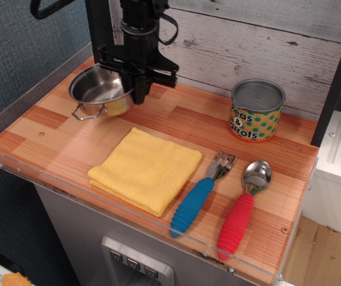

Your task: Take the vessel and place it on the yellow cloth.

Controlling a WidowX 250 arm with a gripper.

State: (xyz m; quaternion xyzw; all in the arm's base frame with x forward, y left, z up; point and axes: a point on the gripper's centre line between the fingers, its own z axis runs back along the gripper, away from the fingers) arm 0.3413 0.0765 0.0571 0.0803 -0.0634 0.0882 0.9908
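Observation:
The vessel [99,91] is a small shiny steel pot with wire loop handles. It hangs tilted above the back left of the wooden table, lifted off the surface. My black gripper [138,90] is shut on the pot's right rim and holds it up. The yellow cloth [146,170] lies folded flat on the table's front middle, in front of and below the pot, with nothing on it.
A tin can [256,109] labelled peas & carrots stands at the back right. A blue-handled fork [201,193] and a red-handled spoon [242,207] lie right of the cloth. A clear plastic rim [128,211] edges the table. A white plank wall stands behind.

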